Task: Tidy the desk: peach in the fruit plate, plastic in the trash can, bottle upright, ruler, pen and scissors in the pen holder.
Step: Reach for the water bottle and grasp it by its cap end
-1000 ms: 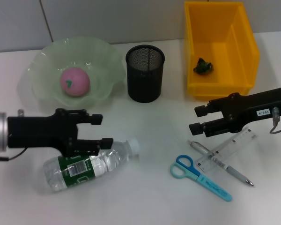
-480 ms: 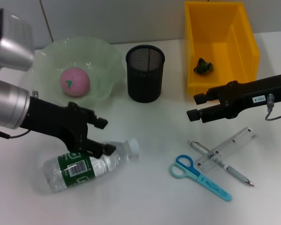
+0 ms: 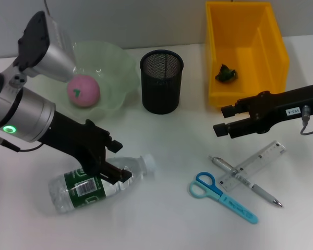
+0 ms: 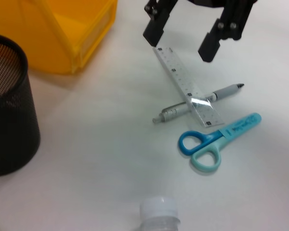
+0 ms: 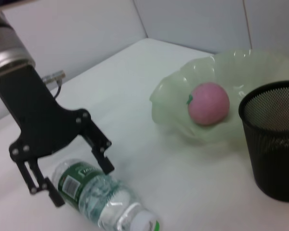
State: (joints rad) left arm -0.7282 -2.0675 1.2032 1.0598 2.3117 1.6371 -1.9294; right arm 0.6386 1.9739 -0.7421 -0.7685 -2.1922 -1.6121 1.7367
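Observation:
A clear bottle (image 3: 88,185) with a green label lies on its side at the front left. My left gripper (image 3: 119,161) is open, its fingers above the bottle near its neck; the right wrist view shows this too (image 5: 79,180). My right gripper (image 3: 223,120) is open and empty, above the ruler (image 3: 255,164), pen (image 3: 248,181) and blue scissors (image 3: 221,195), which lie together on the table. The pink peach (image 3: 83,90) sits in the green plate (image 3: 117,67). A green plastic wad (image 3: 226,73) lies in the yellow bin (image 3: 274,52). The black mesh pen holder (image 3: 161,82) stands between them.
The ruler (image 4: 185,86) lies across the pen (image 4: 226,90), with the scissors (image 4: 214,142) beside them. The bottle's white cap (image 4: 158,211) points toward the scissors. Bare table lies between the bottle and the scissors and in front of the holder.
My left arm has swung round and tilted its gripper down over the bottle. My right gripper has moved a little away from the ruler and pen.

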